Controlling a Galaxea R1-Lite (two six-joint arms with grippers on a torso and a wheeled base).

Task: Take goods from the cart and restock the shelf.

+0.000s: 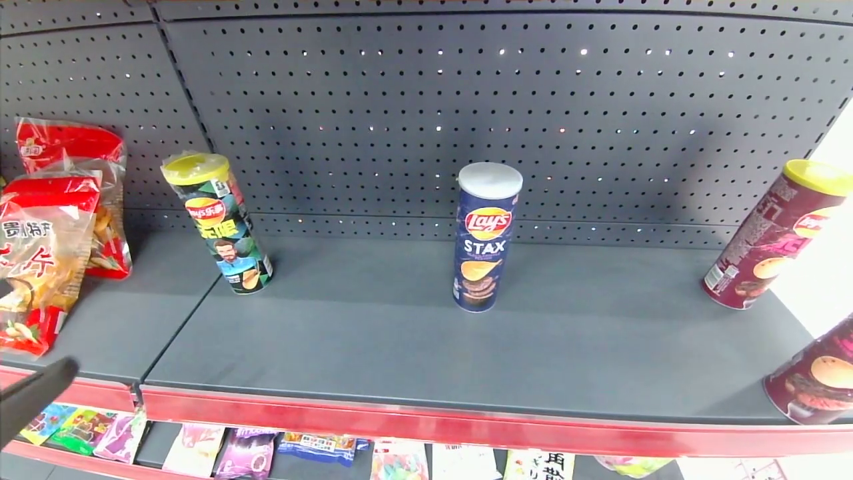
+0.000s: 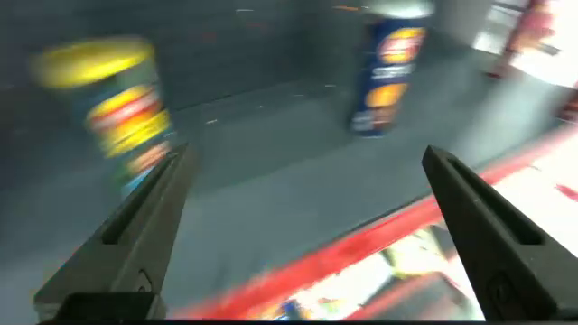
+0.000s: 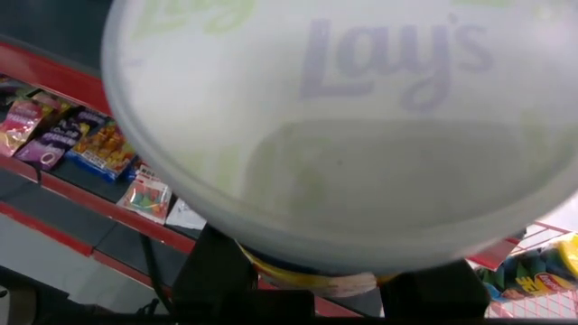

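Observation:
Several chip cans stand on the grey shelf (image 1: 413, 347): a green one with a yellow lid (image 1: 220, 223) at the left, a blue one with a white lid (image 1: 484, 237) in the middle, and a maroon one (image 1: 773, 237) at the right. A second maroon can (image 1: 816, 380) pokes in at the lower right edge. My left gripper (image 2: 302, 158) is open and holds nothing, in front of the shelf's left part, facing the green can (image 2: 117, 113) and the blue can (image 2: 388, 68). My right gripper (image 3: 330, 280) is shut on a chip can (image 3: 343, 117), whose pale lid looms close to the camera.
Red snack bags (image 1: 50, 227) are stacked at the shelf's far left. A red front rail (image 1: 426, 420) edges the shelf, with small packets (image 1: 240, 453) on the level below. Wide free room lies between the green and blue cans and between the blue and maroon ones.

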